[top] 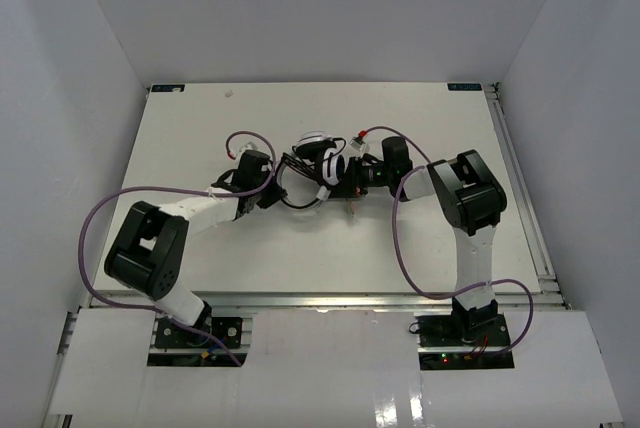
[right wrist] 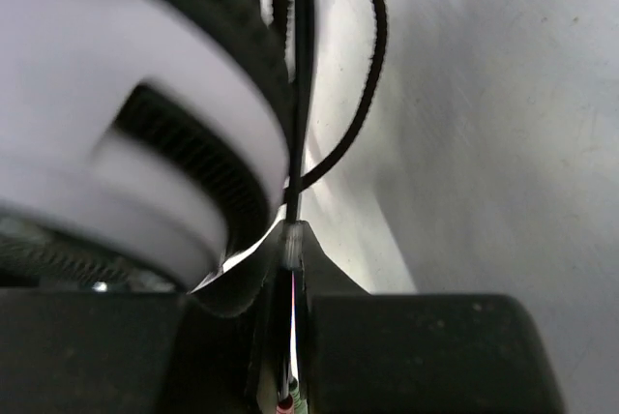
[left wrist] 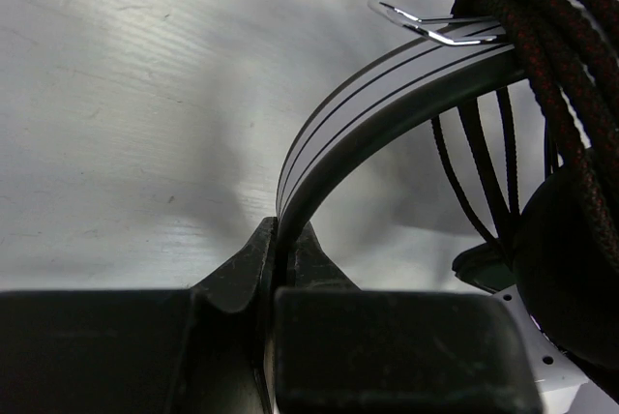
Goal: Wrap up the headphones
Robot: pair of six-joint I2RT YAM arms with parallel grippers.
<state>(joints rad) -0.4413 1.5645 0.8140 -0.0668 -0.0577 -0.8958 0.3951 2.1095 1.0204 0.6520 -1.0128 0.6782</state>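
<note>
The white-and-black headphones (top: 322,160) lie at the table's middle between both arms. My left gripper (top: 270,191) is shut on the white headband (left wrist: 377,95), which arcs up from the jaws in the left wrist view. The thin black cable (left wrist: 542,37) is looped several times over the headband beside a black earcup (left wrist: 571,269). My right gripper (top: 352,176) is shut on the cable end (right wrist: 294,240), with the red and green plugs (right wrist: 293,402) showing deep between the fingers. A white earcup (right wrist: 126,114) fills the left of the right wrist view, close to the jaws.
Purple robot cables (top: 400,248) loop from each arm over the table. The white table (top: 200,128) has a raised rail (top: 520,178) along its right edge and white walls on three sides.
</note>
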